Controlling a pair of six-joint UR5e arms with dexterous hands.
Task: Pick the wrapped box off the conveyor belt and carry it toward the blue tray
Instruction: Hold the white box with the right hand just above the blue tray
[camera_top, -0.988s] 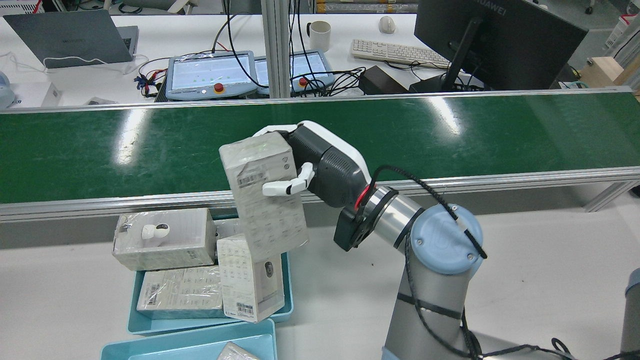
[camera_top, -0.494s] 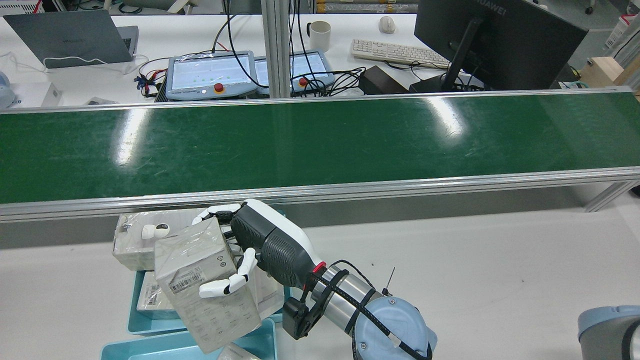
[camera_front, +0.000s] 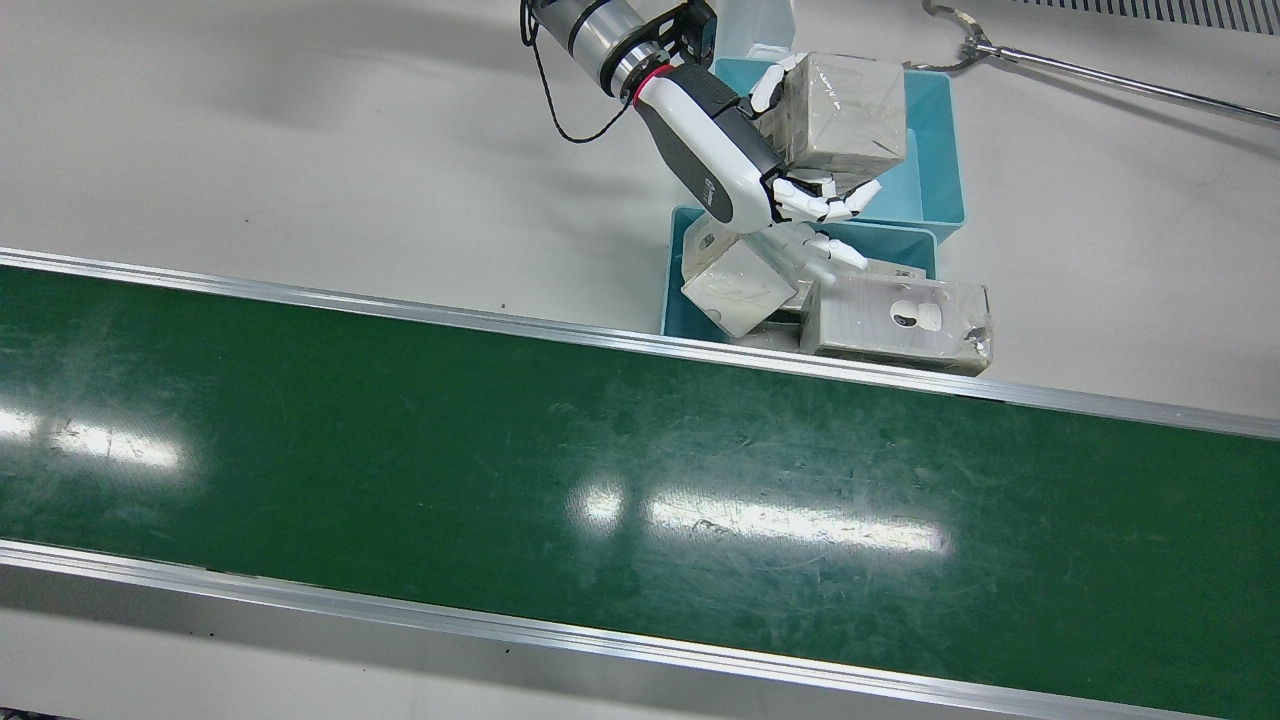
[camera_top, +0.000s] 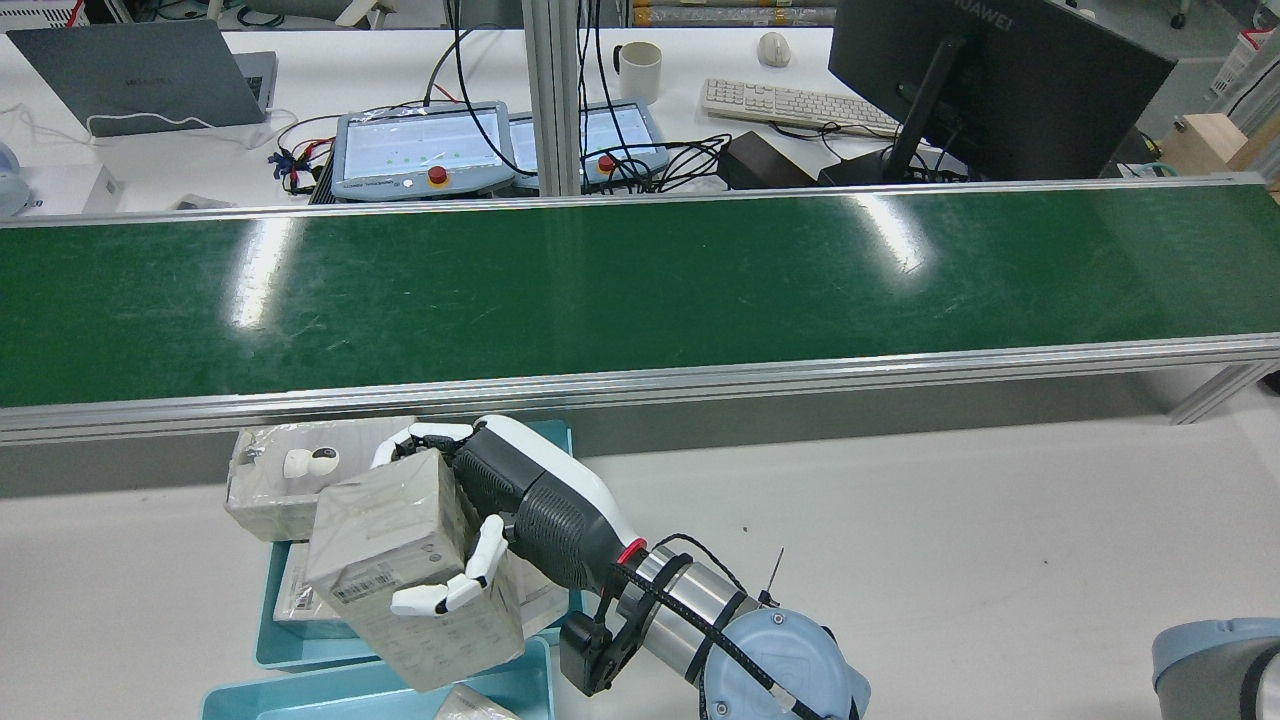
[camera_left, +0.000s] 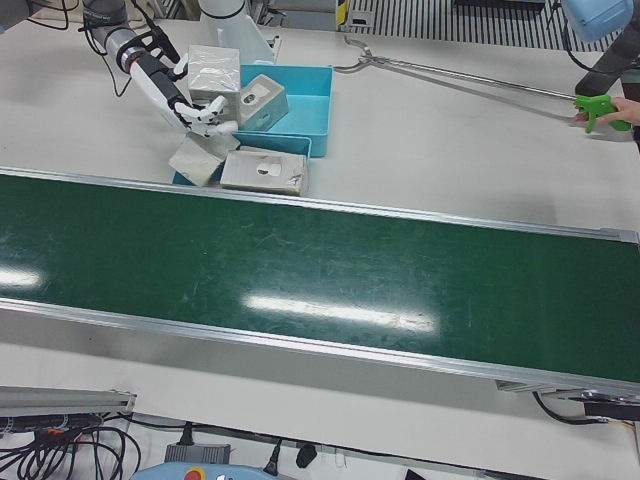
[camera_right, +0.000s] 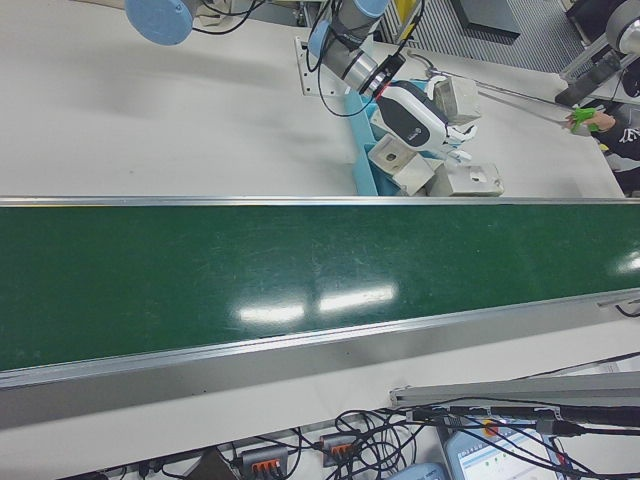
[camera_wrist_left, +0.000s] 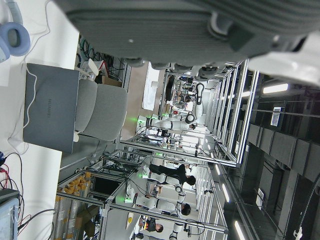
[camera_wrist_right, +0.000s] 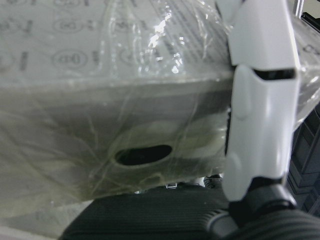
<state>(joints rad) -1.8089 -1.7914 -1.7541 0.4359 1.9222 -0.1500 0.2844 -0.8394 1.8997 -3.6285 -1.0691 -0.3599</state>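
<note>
Though crinkly-wrapped, pale grey wrapped box (camera_top: 405, 560)

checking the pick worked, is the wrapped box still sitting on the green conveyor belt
No, the front view shows the conveyor belt bare, with the wrapped box held in the right hand over the blue tray.

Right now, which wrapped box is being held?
The wrapped box gripped by the hand, lowered onto the blue trays; the other boxes rest on the trays.

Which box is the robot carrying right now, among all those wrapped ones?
Follow the green conveyor belt to the blue trays on the white table beside it. The wrapped box is the only one being lowered onto the trays, tilted, with the right hand clamped around it.
</note>
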